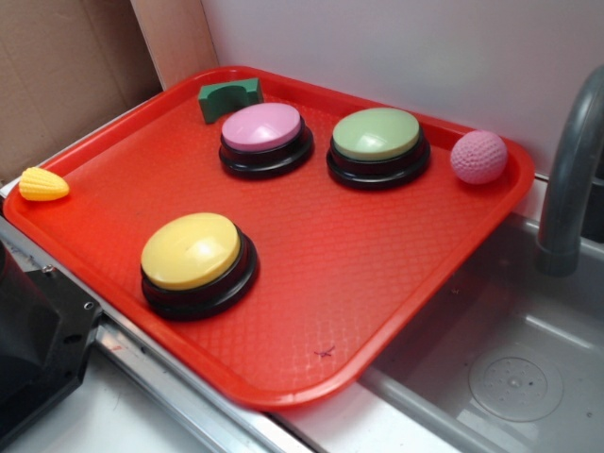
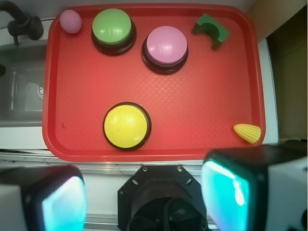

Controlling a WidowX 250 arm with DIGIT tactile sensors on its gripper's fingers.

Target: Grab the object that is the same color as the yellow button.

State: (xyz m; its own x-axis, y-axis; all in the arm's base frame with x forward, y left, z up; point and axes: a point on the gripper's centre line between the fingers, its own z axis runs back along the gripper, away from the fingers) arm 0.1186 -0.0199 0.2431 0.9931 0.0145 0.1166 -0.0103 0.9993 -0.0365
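Approach step: your gripper (image 2: 144,197) has its fingers (image 2: 231,192) spread and empty; the corn cob (image 2: 247,133) lies just beyond the right finger, so you must advance and descend.

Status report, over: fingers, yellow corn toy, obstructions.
Gripper open, empty, off the tray's near edge. Corn toy lies at tray rim, untouched. Yellow button stands apart; nothing crowds the corn.

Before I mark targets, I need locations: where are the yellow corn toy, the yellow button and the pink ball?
yellow corn toy (image 2: 247,133), wrist view, middle of ridged body.
yellow button (image 2: 126,125), wrist view, dome centre.
pink ball (image 1: 478,157), exterior view, textured front.
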